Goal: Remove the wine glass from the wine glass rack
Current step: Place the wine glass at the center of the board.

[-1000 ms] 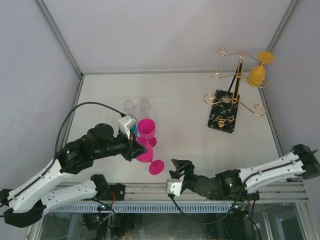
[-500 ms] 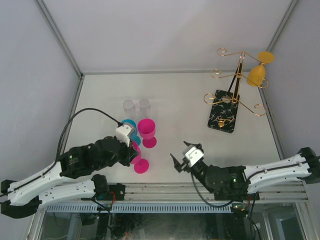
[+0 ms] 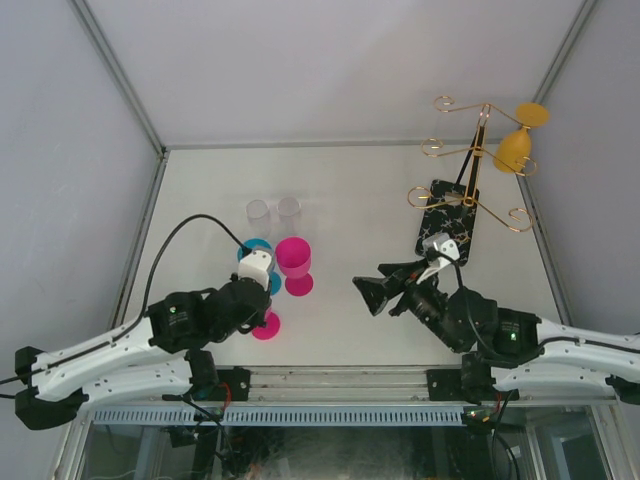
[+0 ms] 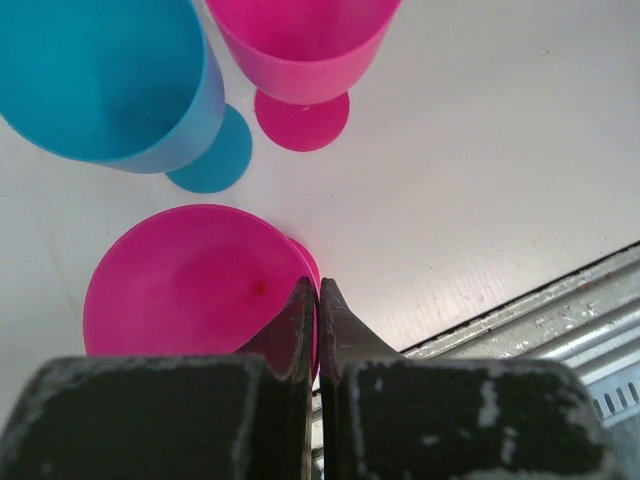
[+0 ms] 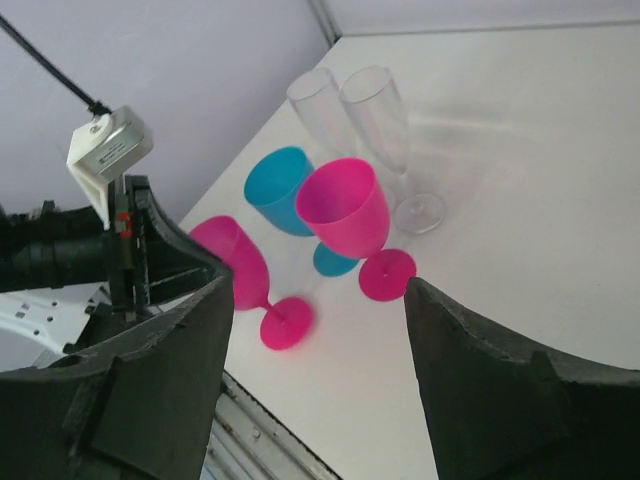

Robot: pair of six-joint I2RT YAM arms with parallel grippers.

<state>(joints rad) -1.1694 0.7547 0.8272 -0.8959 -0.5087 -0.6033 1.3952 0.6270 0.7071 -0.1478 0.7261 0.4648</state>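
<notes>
**A:** How is the left gripper (image 4: 318, 288)?

**B:** Its jaws are pressed together, with the tips at the rim of the near pink glass (image 4: 190, 300); the rim runs into the slit between them, so it looks nipped there; the glass stands on its foot on the table (image 3: 350, 190), near the front edge.

**A:** And round it?

**B:** Just behind it are a blue glass (image 4: 100, 70) and the far pink glass (image 4: 300, 40), side by side, with the blue one on the left; further back are two clear flutes (image 3: 258, 212), also side by side; all are upright.

**A:** The right gripper (image 3: 378, 285)?

**B:** Its fingers (image 5: 150, 390) are wide apart with nothing between them; it hangs over bare table to the right of the glasses, pointing left towards them and touching none; its wrist view looks straight at the group.

**A:** Where is the glass to be taken?

**B:** The yellow glass (image 3: 514, 150) hangs bowl down, foot up, from an arm of the rack (image 3: 455, 215); the rack stands at the far right of the table, its black base just beyond the right wrist in the top view; the yellow glass is on the rack's right side, well apart from both grippers.
</notes>
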